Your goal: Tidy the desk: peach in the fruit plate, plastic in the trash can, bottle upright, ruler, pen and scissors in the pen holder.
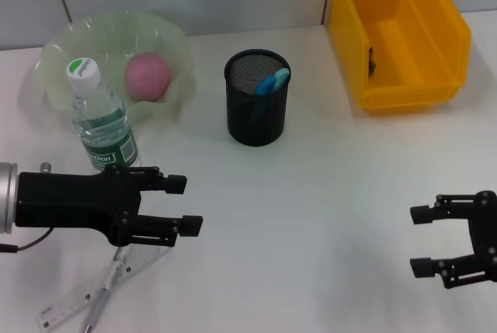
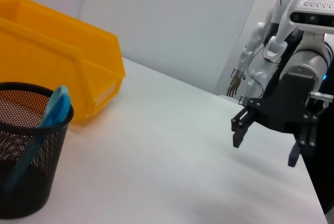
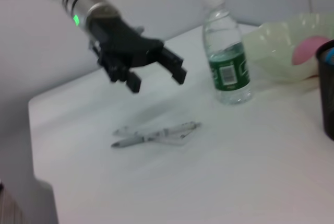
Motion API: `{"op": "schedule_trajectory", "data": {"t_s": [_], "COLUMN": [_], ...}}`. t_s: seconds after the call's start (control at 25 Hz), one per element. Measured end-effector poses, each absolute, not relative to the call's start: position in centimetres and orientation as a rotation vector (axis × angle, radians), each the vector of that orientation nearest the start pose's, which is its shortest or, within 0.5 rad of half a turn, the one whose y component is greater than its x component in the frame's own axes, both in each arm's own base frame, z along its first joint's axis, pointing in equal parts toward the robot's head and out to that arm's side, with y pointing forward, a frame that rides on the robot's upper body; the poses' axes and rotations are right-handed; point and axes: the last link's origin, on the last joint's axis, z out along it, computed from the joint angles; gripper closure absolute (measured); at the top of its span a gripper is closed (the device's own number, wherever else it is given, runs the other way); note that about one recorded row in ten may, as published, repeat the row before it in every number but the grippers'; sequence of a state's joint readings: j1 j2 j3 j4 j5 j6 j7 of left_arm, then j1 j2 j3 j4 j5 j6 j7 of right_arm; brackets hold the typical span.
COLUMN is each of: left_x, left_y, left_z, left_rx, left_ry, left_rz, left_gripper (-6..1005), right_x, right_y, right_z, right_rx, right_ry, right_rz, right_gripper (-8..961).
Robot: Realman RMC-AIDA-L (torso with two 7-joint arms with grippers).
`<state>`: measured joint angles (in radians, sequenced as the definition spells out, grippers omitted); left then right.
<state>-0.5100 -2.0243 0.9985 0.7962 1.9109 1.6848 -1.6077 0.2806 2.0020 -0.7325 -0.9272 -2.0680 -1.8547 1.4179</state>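
1. The left pincer hangs open over the worktop at about 8 o'clock of the head view, holding nothing, its two fingers spread wide apart.
2. Just below it, toward 7 o'clock, the clear ruler and the pen lie crossed over each other flat on the worktop; the right wrist view shows them under the raised left pincer, not touched by it.
3. The bottle stands upright with its white cap on, at 9 o'clock, just in front of the fruit plate.
4. The pink peach rests inside the fruit plate at 10 o'clock.
5. The black mesh pen holder stands near 12 o'clock of centre; blue scissors handles stick out of it.
6. The yellow bin sits at 2 o'clock; something dark lies inside, too small to identify.
7. The right pincer hovers open and empty at 4 o'clock, well apart from everything.
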Motion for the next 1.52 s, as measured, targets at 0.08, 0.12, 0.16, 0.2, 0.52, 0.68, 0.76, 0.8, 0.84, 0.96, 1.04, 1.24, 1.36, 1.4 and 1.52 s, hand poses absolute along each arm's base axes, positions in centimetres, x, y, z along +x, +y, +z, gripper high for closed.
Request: {"op": "schedule_trajectory", "data": {"t_s": [0.08,0.12,0.16,0.2,0.52,0.68,0.76,0.8,0.84,0.96,1.04,1.24,1.36,1.4,1.52], "left_x": [-23.3,-23.3,-23.3,-23.3,-23.3,-22.8,-22.5,-22.2,-21.9,-20.3,-19.8,-17.6,-16.8,-16.4,-15.4], "left_y": [31.6,31.6,31.6,31.6,31.7,32.1,32.2,32.2,32.3,32.5,32.6,32.5,32.6,32.6,32.4], "left_z": [0.4,0.4,0.4,0.5,0.8,0.9,0.9,1.0,1.1,0.8,0.6,-1.0,-1.6,-1.9,-2.4], "left_rx": [-3.017,-3.020,-3.020,-3.021,-3.035,-3.051,-3.050,-3.048,-3.049,-3.072,-3.079,-3.082,-3.035,-3.012,-2.969], "left_ry": [-0.652,-0.661,-0.661,-0.665,-0.676,-0.672,-0.665,-0.660,-0.652,-0.654,-0.658,-0.671,-0.667,-0.663,-0.631], "left_rz": [-0.591,-0.585,-0.585,-0.580,-0.546,-0.338,-0.280,-0.239,-0.196,-0.074,-0.028,0.219,0.331,0.368,0.438], "left_gripper": [230,230,230,230,231,231,231,231,231,232,232,232,232,232,233], "right_x": [31.1,31.1,31.1,31.0,31.0,31.0,31.0,31.0,31.0,31.0,31.0,31.0,31.1,31.1,31.1], "right_y": [25.1,25.2,25.2,25.3,25.4,25.4,25.5,25.5,25.5,25.6,25.7,25.8,25.8,25.8,25.9], "right_z": [5.9,5.9,5.9,5.9,5.9,6.0,6.0,6.1,6.1,6.3,6.3,6.4,6.5,6.5,6.5], "right_rx": [-2.886,-2.891,-2.891,-2.900,-2.896,-2.886,-2.884,-2.882,-2.881,-2.877,-2.876,-2.872,-2.869,-2.868,-2.864], "right_ry": [0.623,0.620,0.620,0.618,0.626,0.638,0.642,0.645,0.647,0.646,0.644,0.641,0.641,0.642,0.642], "right_rz": [0.480,0.475,0.475,0.468,0.474,0.471,0.470,0.469,0.468,0.466,0.465,0.462,0.460,0.459,0.457], "right_gripper": [119,119,119,119,118,118,118,119,119,119,119,119,118,118,118]}}
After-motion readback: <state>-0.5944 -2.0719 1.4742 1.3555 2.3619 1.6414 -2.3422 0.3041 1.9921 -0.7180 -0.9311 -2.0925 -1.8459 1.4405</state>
